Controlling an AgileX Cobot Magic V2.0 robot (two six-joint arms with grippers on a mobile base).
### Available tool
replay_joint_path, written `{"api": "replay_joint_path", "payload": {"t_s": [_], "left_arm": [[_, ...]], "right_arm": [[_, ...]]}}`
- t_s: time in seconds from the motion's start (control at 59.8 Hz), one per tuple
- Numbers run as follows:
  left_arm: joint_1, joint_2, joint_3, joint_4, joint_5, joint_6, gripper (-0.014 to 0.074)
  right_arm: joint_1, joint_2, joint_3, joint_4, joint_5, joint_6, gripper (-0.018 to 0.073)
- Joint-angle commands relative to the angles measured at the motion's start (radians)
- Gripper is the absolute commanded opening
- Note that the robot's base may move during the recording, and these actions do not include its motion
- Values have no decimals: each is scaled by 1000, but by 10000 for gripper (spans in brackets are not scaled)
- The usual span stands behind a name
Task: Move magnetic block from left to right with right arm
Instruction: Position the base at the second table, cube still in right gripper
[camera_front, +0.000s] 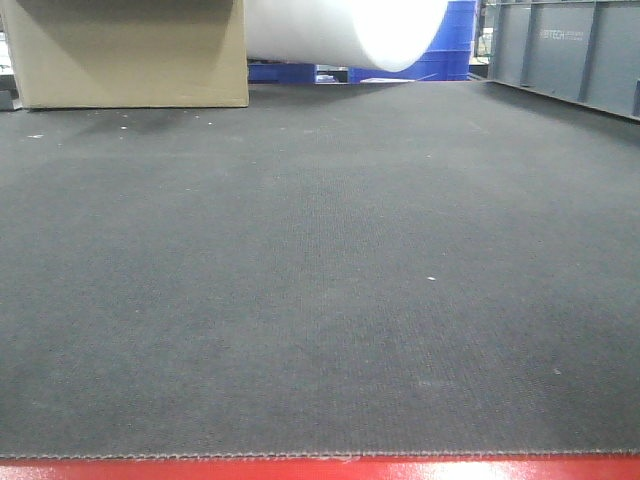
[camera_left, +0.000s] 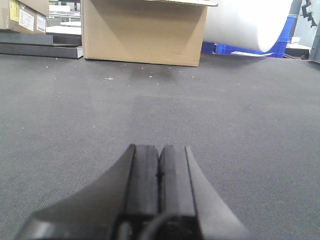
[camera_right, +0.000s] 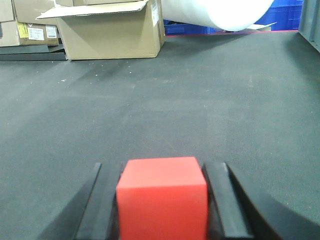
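Red and square-edged, the block (camera_right: 162, 197) sits between the right fingers (camera_right: 98, 202), which are closed against its two sides. As far as the right wrist view shows, the hold is firm and centred. From this angle I cannot tell whether the block is resting on the dark desk (camera_right: 200, 100) or held off it, and the front view shows neither block nor arm. The left fingers (camera_left: 145, 175) are pressed together with nothing between them, well above the desk and out of the matter.

The step in hand looks like the carry to the right side. To do it well:
- Hold the squeeze steady, since the faces look smooth and the block could twist if the grip slackens.
- Lift enough that the bottom edge does not drag on the desk's woven surface.
- Travel level and sideways, well short of the cardboard box (camera_right: 112, 30) and white roll (camera_right: 220, 12) at the far end.
- Set it down flat before letting go — not at a tilt
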Motion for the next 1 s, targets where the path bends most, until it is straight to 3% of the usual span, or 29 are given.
{"api": "replay_joint_path", "payload": {"t_s": [0.0, 0.201, 0.385, 0.502, 0.669, 0.887, 0.987], "left_arm": [[-7, -11, 9, 0, -90, -7, -116], [-7, -11, 9, 0, -90, -7, -116], [-7, -11, 9, 0, -90, -7, -116], [-7, -11, 9, 0, -90, -7, -116], [-7, -11, 9, 0, -90, -7, -116], [-7, -11, 9, 0, -90, -7, -116], [-7, -11, 9, 0, -90, -7, -116]], "right_arm": [[-5, 18, -24, -13, -96, -9, 162], [-5, 19, -24, 52, -97, -9, 162], [-5, 113, -38, 94, -244, -15, 162], [-4, 275, -83, 98, -352, -85, 162], [-4, 565, -214, 117, -356, -217, 162], [-4, 894, -396, 139, -289, -227, 162], [42, 1060, -478, 144, -265, -252, 162]]}}
